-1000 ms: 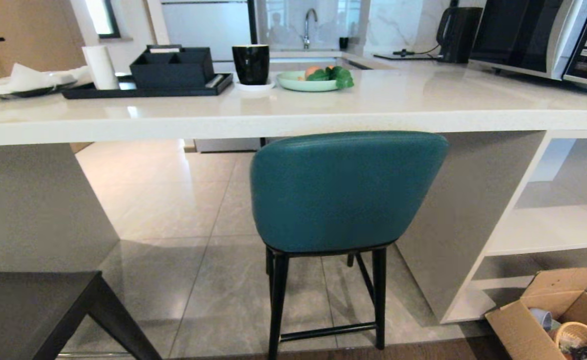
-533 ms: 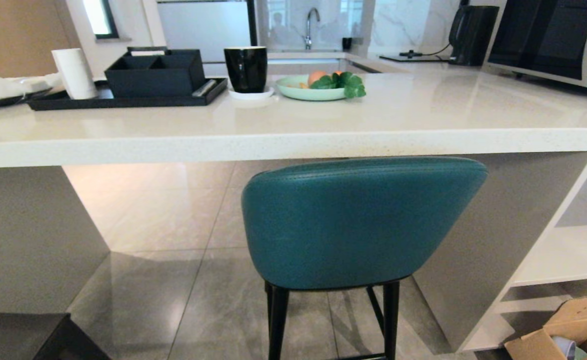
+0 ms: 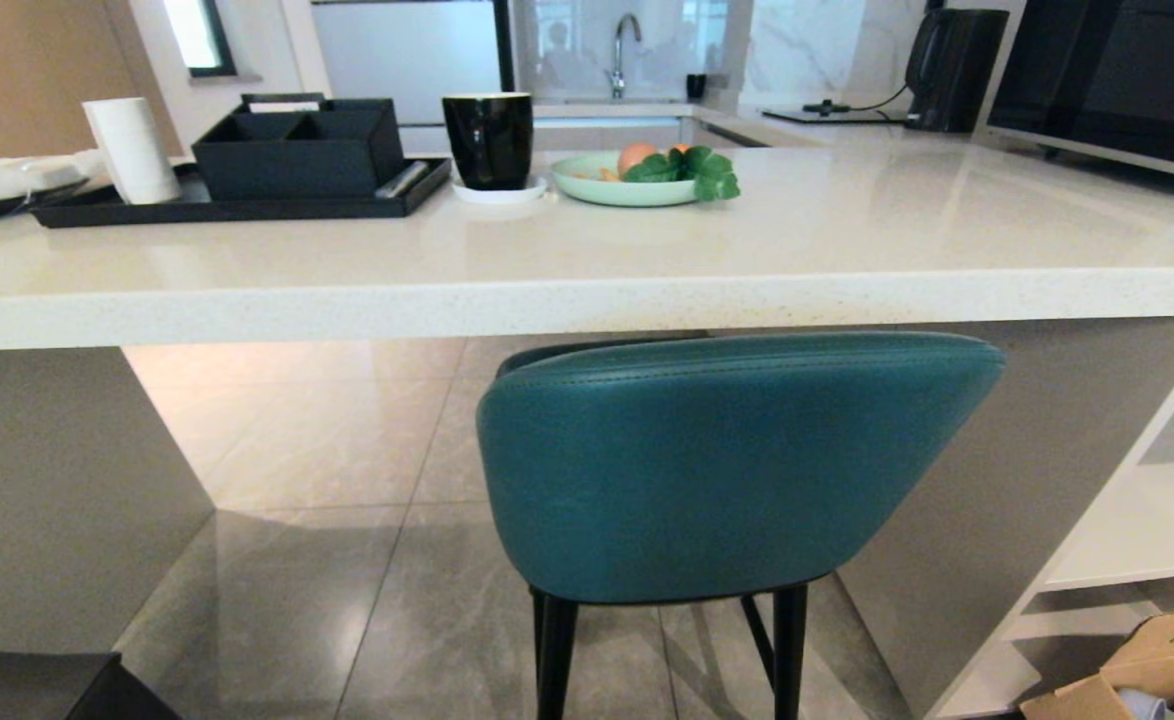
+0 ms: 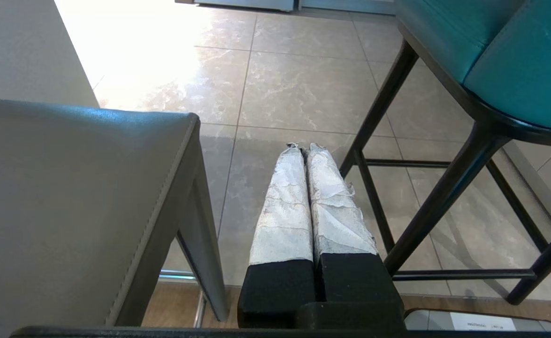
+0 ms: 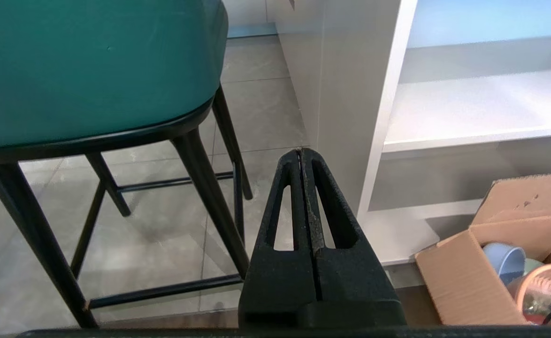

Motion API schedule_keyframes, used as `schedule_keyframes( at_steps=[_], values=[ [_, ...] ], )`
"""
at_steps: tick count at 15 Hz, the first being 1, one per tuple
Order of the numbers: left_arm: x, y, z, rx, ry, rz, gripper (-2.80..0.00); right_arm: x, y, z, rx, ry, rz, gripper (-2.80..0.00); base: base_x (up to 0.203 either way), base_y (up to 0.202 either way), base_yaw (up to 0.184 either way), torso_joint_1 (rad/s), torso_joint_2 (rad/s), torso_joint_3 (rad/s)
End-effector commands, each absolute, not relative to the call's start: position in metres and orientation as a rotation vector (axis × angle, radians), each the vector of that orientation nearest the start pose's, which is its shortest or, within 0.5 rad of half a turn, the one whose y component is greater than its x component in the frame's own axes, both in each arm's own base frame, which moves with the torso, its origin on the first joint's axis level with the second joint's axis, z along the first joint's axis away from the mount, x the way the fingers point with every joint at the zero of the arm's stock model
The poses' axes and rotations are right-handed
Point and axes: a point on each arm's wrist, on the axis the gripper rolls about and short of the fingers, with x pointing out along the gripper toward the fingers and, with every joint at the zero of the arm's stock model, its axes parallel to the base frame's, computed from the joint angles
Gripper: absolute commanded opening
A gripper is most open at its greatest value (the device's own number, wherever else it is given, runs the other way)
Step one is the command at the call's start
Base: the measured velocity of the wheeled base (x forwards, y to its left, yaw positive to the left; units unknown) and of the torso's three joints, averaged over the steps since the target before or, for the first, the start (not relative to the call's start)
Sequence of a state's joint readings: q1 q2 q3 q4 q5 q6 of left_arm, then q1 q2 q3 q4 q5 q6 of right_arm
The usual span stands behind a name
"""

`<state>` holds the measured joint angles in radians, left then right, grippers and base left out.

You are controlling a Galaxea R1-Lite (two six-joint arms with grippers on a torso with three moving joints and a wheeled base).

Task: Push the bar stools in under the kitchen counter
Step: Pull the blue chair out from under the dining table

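The teal stool (image 3: 727,470) sits before you, its curved back just below the kitchen counter (image 3: 587,300) edge; the grey stool (image 4: 78,206) stands apart, at your left. Your left gripper (image 4: 303,148) and right gripper (image 5: 301,151) are both clenched, grasping nothing.

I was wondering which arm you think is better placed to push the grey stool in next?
Probably the left. Its end effector, shut, hangs right beside the grey stool, with the teal stool on its other side. The right end effector, also shut, sits between the teal stool and the counter's side panel.
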<state>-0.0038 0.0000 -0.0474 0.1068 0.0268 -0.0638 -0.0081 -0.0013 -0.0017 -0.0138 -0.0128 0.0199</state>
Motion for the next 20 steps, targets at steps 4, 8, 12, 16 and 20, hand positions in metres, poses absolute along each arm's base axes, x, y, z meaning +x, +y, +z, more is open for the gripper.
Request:
schedule_keyframes(
  at_steps=[4,8,12,16,20],
  values=[
    [-0.025,0.0,0.103,-0.066,0.048,0.012,-2.8,-0.025,0.0,0.086,-0.01,-0.037,-0.019,-2.8,0.0,0.0,0.0,0.0,0.0,0.0],
    [0.036,0.0,0.147,-0.069,0.14,-0.005,-2.8,-0.004,0.0,0.124,0.061,0.084,0.036,-2.8,0.0,0.0,0.0,0.0,0.0,0.0],
    [0.135,-0.016,0.163,-0.06,0.148,-0.105,-2.8,0.07,0.005,0.156,0.112,0.209,0.061,-2.8,0.0,0.0,0.0,0.0,0.0,0.0],
    [0.201,-0.059,0.165,-0.081,0.05,-0.271,-2.8,0.169,0.003,0.145,0.124,0.243,0.029,-2.8,0.0,0.0,0.0,0.0,0.0,0.0],
    [0.208,-0.087,0.163,-0.145,-0.015,-0.415,-2.8,0.229,-0.027,0.103,0.168,0.2,0.153,-2.8,0.0,0.0,0.0,0.0,0.0,0.0]
  ],
)
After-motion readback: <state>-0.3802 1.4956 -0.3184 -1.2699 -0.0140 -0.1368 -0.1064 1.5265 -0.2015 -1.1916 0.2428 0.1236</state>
